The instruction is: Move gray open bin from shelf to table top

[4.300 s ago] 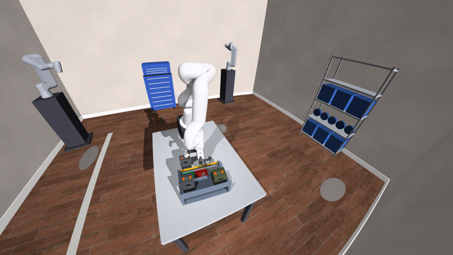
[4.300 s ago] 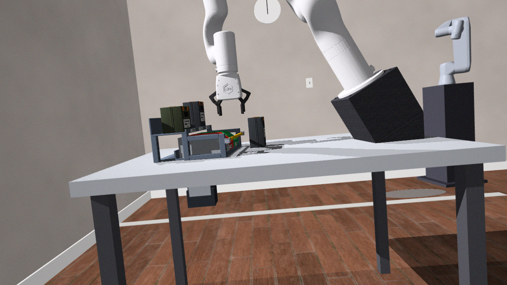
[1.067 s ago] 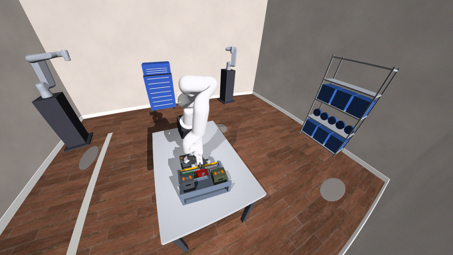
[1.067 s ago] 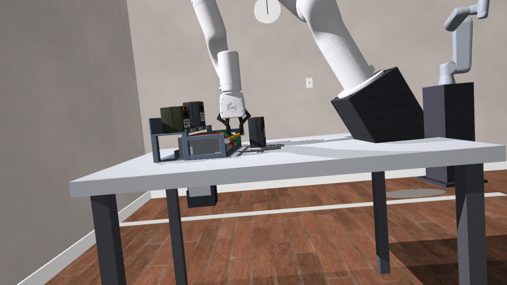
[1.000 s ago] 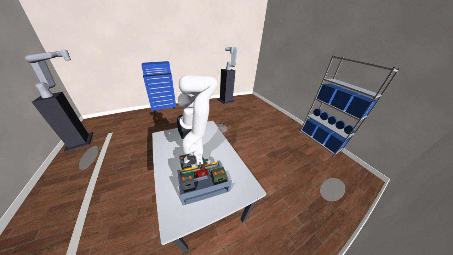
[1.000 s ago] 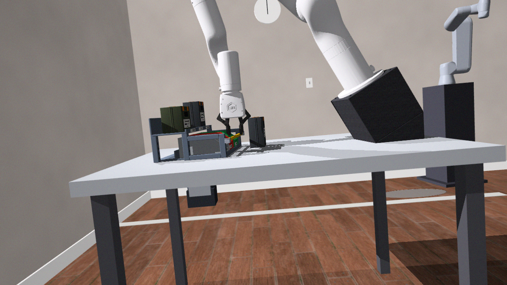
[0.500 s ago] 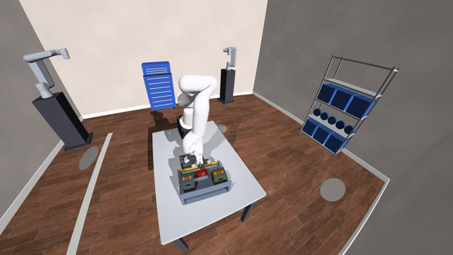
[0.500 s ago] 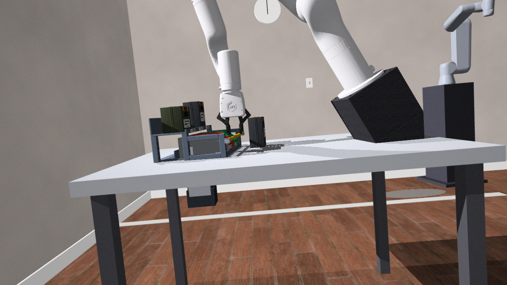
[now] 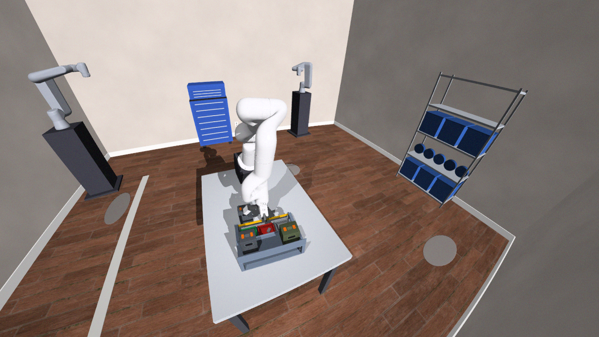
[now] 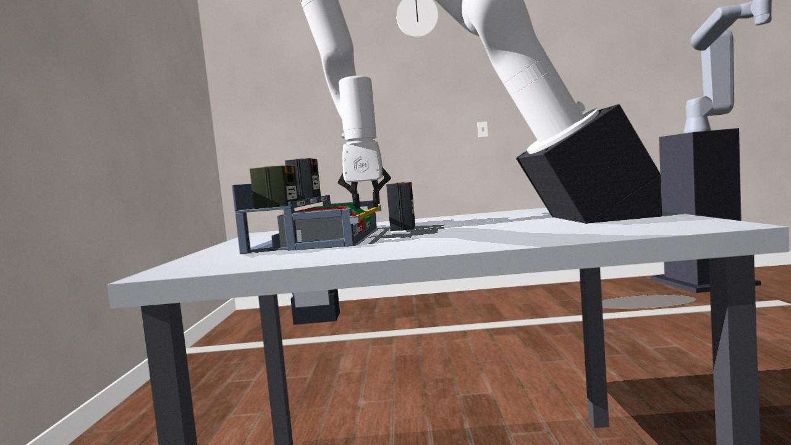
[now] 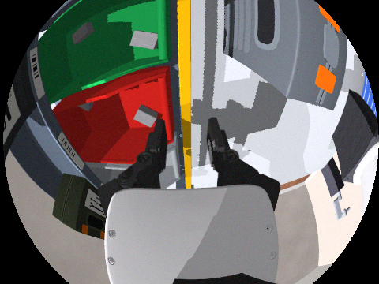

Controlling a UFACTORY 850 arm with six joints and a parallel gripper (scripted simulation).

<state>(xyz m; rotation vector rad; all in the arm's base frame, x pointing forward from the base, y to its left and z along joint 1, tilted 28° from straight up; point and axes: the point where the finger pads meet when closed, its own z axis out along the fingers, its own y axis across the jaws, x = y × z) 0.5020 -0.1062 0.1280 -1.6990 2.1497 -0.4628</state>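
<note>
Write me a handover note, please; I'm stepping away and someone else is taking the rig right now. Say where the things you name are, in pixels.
Gripper [image 9: 264, 217] [image 10: 366, 206] [image 11: 186, 128]: partly open, pointing down, fingers either side of the yellow bar [image 9: 278, 216] [image 10: 369, 211] [image 11: 184, 79], gaps showing in the wrist view.
Gray open bin [image 9: 278, 225] [image 10: 321, 227] [image 11: 176, 158]: in the shelf [image 9: 272, 252] [image 10: 241, 232] [image 11: 35, 146], next to the red bin [image 9: 265, 228] [image 11: 79, 122]; green bin [image 9: 247, 229] [image 11: 63, 71] beyond red.
Done: no bin out.
Left: probably deal with the bar, then take gray out, stand it flat on the table, release, back off.

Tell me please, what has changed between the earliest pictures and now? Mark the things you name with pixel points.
The gripper [image 9: 264, 218] [image 10: 366, 206] [image 11: 186, 128] moved down; its fingers drew closer together and now stand on both sides of the yellow bar [image 9: 278, 216] [image 10: 369, 211] [image 11: 184, 59]. Nothing was visibly taken hold of or let go. The gray bin [image 10: 321, 229] [image 11: 174, 158] and the red bin [image 9: 261, 230] [image 11: 95, 134] stayed on the shelf.
</note>
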